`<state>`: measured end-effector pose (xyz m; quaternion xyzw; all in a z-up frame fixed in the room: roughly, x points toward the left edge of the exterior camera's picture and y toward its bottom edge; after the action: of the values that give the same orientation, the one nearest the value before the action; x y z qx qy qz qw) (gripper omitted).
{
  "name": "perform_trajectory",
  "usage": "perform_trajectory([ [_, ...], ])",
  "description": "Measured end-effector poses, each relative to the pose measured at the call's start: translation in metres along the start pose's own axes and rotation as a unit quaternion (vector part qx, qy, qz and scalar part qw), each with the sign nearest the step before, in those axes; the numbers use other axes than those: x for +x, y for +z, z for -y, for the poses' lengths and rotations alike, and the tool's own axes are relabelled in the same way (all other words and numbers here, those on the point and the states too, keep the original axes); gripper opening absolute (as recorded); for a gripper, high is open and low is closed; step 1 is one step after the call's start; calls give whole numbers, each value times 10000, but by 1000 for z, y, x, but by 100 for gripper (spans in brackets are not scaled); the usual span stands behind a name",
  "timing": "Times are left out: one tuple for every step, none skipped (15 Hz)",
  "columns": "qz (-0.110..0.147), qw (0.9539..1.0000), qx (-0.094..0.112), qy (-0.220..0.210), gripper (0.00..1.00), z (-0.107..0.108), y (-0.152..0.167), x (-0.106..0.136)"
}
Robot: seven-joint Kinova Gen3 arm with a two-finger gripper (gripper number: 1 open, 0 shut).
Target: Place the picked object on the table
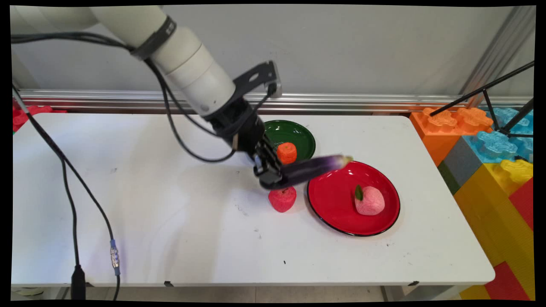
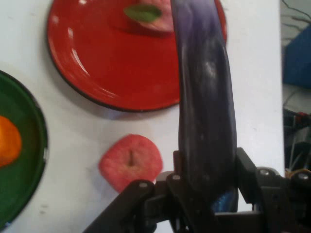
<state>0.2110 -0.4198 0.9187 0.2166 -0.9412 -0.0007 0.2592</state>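
Observation:
My gripper [image 1: 273,172] [image 2: 206,187] is shut on a long purple eggplant [image 1: 315,167] [image 2: 204,107], held off the table. The eggplant points right, with its tip over the rim of the red plate [image 1: 337,204] [image 2: 112,63]. A pink peach with a green leaf [image 1: 369,200] [image 2: 146,14] lies on that plate. A red apple [image 1: 282,198] [image 2: 130,162] sits on the table just below the gripper, left of the red plate. Behind the gripper is a green plate [image 1: 298,134] [image 2: 22,165] with an orange fruit [image 1: 286,152] [image 2: 8,145] on it.
Large coloured foam blocks [image 1: 490,149] are stacked off the table's right end, with a black tripod [image 1: 503,98] over them. Black cables [image 1: 72,192] hang down over the table's left part. A wall with a metal rail [image 1: 362,102] runs behind the table.

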Motion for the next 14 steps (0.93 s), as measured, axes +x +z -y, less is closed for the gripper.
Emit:
perform_trajectory([
  [31,10000,-51,-4,0,-6,4,-4],
  [60,9999,-90,-3,0,-11,7,-7],
  [80,9999,-115,-2,0,-14,9,-10],
  [113,9998,-149,1,0,-19,13,-14],
  [160,9997,-181,-2,0,-23,18,-19],
  [216,9995,-211,-6,0,-27,22,-25],
  [267,9994,-231,-11,0,-30,26,-32],
  [299,9993,-244,-14,0,-32,29,-36],
  [357,9990,-267,-13,0,-35,33,-43],
  [407,9988,-280,-14,0,-38,36,-50],
  [462,9985,-291,-21,0,-41,40,-56],
  [508,9983,-298,-29,0,-43,44,-62],
  [535,9981,-300,-35,0,-44,46,-65],
  [571,9979,-302,-43,0,-45,49,-70],
])
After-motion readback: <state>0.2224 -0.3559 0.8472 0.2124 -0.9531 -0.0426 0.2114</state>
